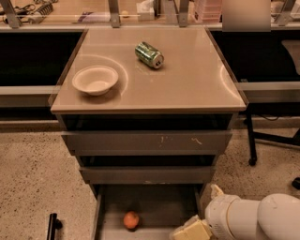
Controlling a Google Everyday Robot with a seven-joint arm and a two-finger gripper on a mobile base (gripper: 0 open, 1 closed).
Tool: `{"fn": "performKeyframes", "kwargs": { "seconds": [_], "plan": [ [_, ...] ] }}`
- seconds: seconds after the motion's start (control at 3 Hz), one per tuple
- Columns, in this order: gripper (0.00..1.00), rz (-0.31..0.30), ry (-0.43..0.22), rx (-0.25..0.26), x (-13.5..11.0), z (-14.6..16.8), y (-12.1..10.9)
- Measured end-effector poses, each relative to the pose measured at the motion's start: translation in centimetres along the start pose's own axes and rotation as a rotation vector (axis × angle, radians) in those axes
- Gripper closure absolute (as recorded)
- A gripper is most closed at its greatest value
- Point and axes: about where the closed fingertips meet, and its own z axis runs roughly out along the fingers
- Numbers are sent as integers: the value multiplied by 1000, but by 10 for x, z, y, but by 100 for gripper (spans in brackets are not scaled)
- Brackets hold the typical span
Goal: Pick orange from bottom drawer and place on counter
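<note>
I am looking at the grey cabinet from the front and from above, with the counter [187,84] as its glossy tan top. On it a white bowl [95,79] sits upright near the left edge. A green soda can [149,55] lies on its side toward the back, well apart from the bowl. Below the slab, the top drawer [146,142] and the middle drawer [147,174] each stand a little way out, with scuffed grey fronts. The bottom drawer [164,206] is pulled out farthest, so I can look down onto its flat grey floor. The orange [131,220] rests on that floor, left of the middle and closer to the left wall than the right, touching neither wall. My arm [253,219], a thick white tube, comes in from the lower right corner. The gripper [191,230] shows as a cream-coloured piece at the bottom edge, over the right part of the open drawer, to the right of the orange and apart from it. The frame cuts the gripper off, but it is fully open; the orange, at least, is not in its hold. A thin black object [52,226], possibly a handle, stands on the speckled floor [33,178] left of the drawer. Behind the cabinet runs a long, cluttered tan bench [70,11] with metal posts.
</note>
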Motion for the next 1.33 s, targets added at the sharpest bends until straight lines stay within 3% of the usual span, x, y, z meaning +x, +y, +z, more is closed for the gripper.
{"fn": "performKeyframes", "kwargs": {
  "seconds": [0.33,0.67,1.0,1.33],
  "plan": [
    [0,15,-85,-11,8,36,-29],
    [0,84,-137,-63,31,74,-54],
    [0,137,-144,-122,47,98,-45],
    [0,135,-170,-131,47,108,-49]
  ]
}}
